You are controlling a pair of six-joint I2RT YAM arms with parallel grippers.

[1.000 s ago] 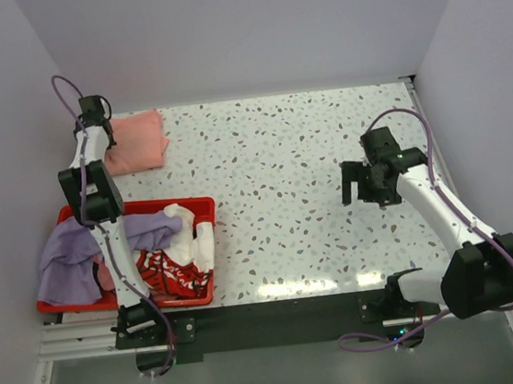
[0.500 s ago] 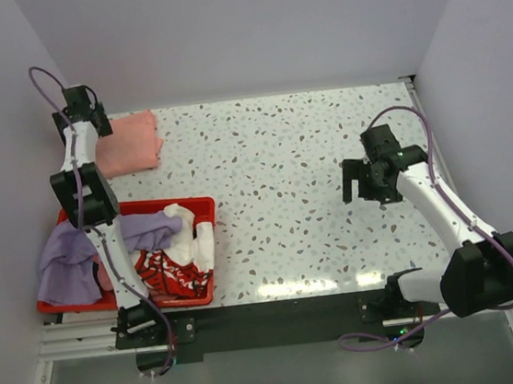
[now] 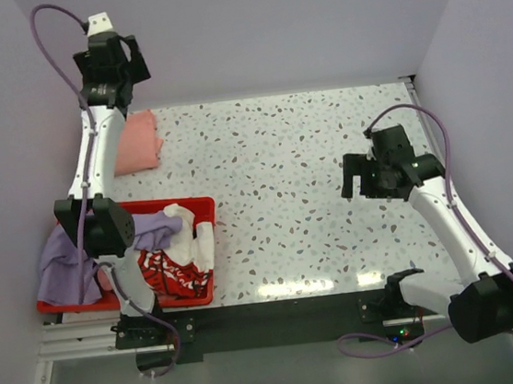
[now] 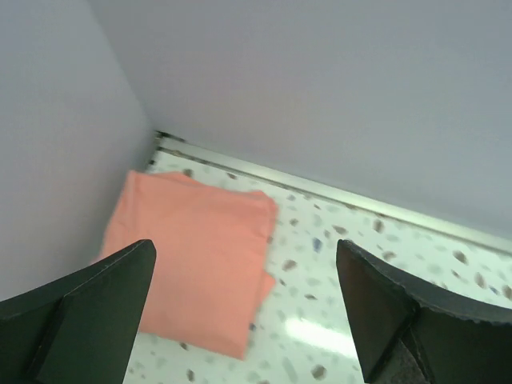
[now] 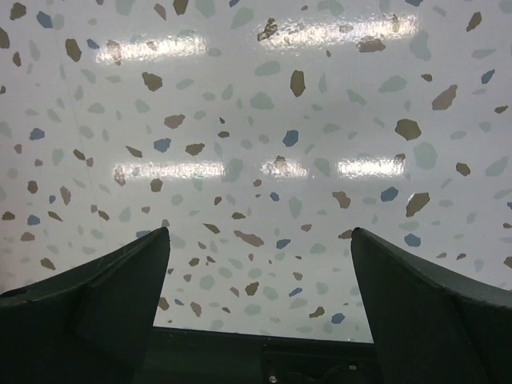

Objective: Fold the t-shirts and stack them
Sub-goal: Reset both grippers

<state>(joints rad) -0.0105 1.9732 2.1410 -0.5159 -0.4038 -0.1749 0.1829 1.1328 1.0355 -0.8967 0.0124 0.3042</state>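
- The salmon-pink tee (image 3: 139, 140) is lying folded into a tidy rectangle in the far-left corner of the speckled table (image 3: 281, 161), right by the left wall and close to the back wall.
- Nothing is touching it. The left gripper (image 3: 119, 61) is hanging well above it, up in front of the back wall, with its fingers spread wide and carrying nothing. Its wrist cam is looking down at the pink fold between the two fingers.
- The lavender tee (image 3: 68, 264) is sitting bunched up in the red crate (image 3: 213, 252) at the near-left edge of the table, spilling out over the crate's left side.
- The white tee with red print (image 3: 176, 261) is lying crumpled in the same crate, just right of the lavender one. Neither is looking folded at all.
- The left arm is reaching up over the crate on its way up and away from that far corner.
- Over on the right, the right gripper (image 3: 359, 187) is hovering above bare table, jaws also spread wide, gripping nothing, well apart from all the shirts.
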